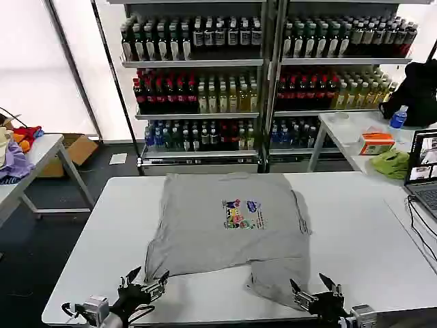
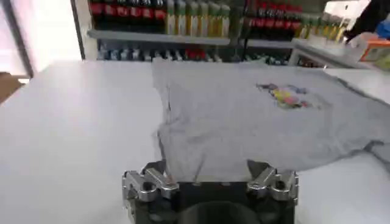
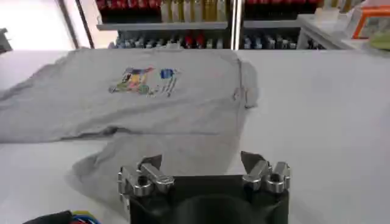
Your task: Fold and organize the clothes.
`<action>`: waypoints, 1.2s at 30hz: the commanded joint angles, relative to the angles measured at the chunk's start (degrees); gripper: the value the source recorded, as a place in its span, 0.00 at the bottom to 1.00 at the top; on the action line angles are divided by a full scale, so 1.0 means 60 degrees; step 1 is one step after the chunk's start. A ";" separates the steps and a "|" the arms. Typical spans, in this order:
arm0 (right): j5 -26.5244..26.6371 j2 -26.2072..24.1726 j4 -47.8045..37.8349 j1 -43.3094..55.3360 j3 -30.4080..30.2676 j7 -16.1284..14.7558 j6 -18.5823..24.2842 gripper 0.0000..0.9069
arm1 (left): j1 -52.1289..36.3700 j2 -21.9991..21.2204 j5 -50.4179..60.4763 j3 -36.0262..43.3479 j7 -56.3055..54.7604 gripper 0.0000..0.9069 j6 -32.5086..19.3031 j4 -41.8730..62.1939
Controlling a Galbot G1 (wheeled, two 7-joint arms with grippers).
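A light grey T-shirt (image 1: 232,225) with a small multicoloured chest print (image 1: 242,214) lies spread on the white table (image 1: 355,232), its hem toward me and one bottom corner hanging crumpled near the front edge. My left gripper (image 1: 145,281) hovers open at the shirt's near left corner, the hem (image 2: 207,164) just ahead of its fingers. Open as well, my right gripper (image 1: 316,285) sits at the near right, beside the crumpled flap (image 3: 158,155). Neither holds anything. The print (image 3: 145,81) faces up.
Shelves of bottled drinks (image 1: 259,75) stand behind the table. A side table at right carries a lime-green cloth (image 1: 390,164), an orange box (image 1: 376,143) and a laptop (image 1: 425,179). A lilac-and-orange cloth heap (image 1: 13,154) lies on the left table.
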 commanded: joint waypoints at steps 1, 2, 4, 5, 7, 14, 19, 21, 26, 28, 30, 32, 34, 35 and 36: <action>-0.0064 0.0147 -0.0078 -0.0071 -0.0486 0.0520 -0.0396 0.01 | -0.0533 0.0123 -0.0218 0.0310 -0.0454 1.00 0.0562 0.0736; -0.0057 0.0145 -0.0083 -0.0086 -0.0514 0.0552 -0.0436 0.00 | -0.0553 0.0119 -0.0225 0.0291 -0.0387 1.00 0.0562 0.0809; -0.0040 0.0142 -0.0086 -0.0176 -0.0560 0.0549 -0.0403 0.00 | -0.0591 0.0084 -0.0224 0.0259 -0.0356 1.00 0.0560 0.0927; -0.0035 0.0171 -0.0082 -0.0187 -0.0563 0.0568 -0.0399 0.00 | -0.0593 0.0084 -0.0229 0.0249 -0.0336 0.94 0.0559 0.0974; 0.0025 0.0180 -0.0097 -0.0213 -0.0539 0.0584 -0.0398 0.00 | -0.0549 0.0061 -0.0219 0.0261 -0.0344 0.49 0.0556 0.0974; 0.0596 0.0152 -0.0191 -0.0337 -0.0429 0.0615 -0.0312 0.00 | -0.0184 0.0049 0.0156 0.0501 -0.0233 0.01 0.0533 0.0558; 0.0798 0.0193 -0.0323 -0.0295 -0.0417 0.0596 0.0160 0.00 | -0.0291 -0.0123 0.0418 0.0593 -0.0086 0.01 0.0319 0.0724; 0.0803 0.0177 -0.0302 -0.0322 -0.0368 0.0473 0.0289 0.00 | -0.0323 -0.0129 0.0476 0.0601 -0.0034 0.01 0.0229 0.0763; 0.0797 0.0128 -0.0402 -0.0055 -0.0372 0.0095 0.1210 0.00 | -0.0446 -0.0153 0.0405 0.0578 -0.0192 0.01 -0.0066 0.0821; 0.0803 0.0099 -0.0478 0.0116 -0.0438 -0.0105 0.1628 0.00 | -0.0525 -0.0185 0.0349 0.0553 -0.0192 0.01 -0.0181 0.0842; 0.0930 0.0065 -0.0455 0.0227 -0.0432 -0.0335 0.1936 0.00 | -0.0527 -0.0212 0.0333 0.0514 -0.0184 0.01 -0.0227 0.0736; 0.1078 0.0008 -0.0314 0.0154 -0.0310 -0.0541 0.2230 0.00 | -0.0453 -0.0229 0.0295 0.0497 -0.0203 0.01 -0.0243 0.0614; 0.1146 -0.0042 -0.0213 -0.0067 -0.0179 -0.0668 0.2479 0.00 | -0.0303 -0.0213 0.0293 0.0495 -0.0228 0.01 -0.0266 0.0442; 0.1143 -0.0067 -0.0142 -0.0196 -0.0084 -0.0775 0.2573 0.00 | -0.0242 -0.0205 0.0303 0.0496 -0.0227 0.01 -0.0291 0.0382; 0.1135 -0.0097 -0.0038 -0.0357 -0.0034 -0.0857 0.2620 0.00 | -0.0193 -0.0218 0.0313 0.0490 -0.0246 0.01 -0.0349 0.0297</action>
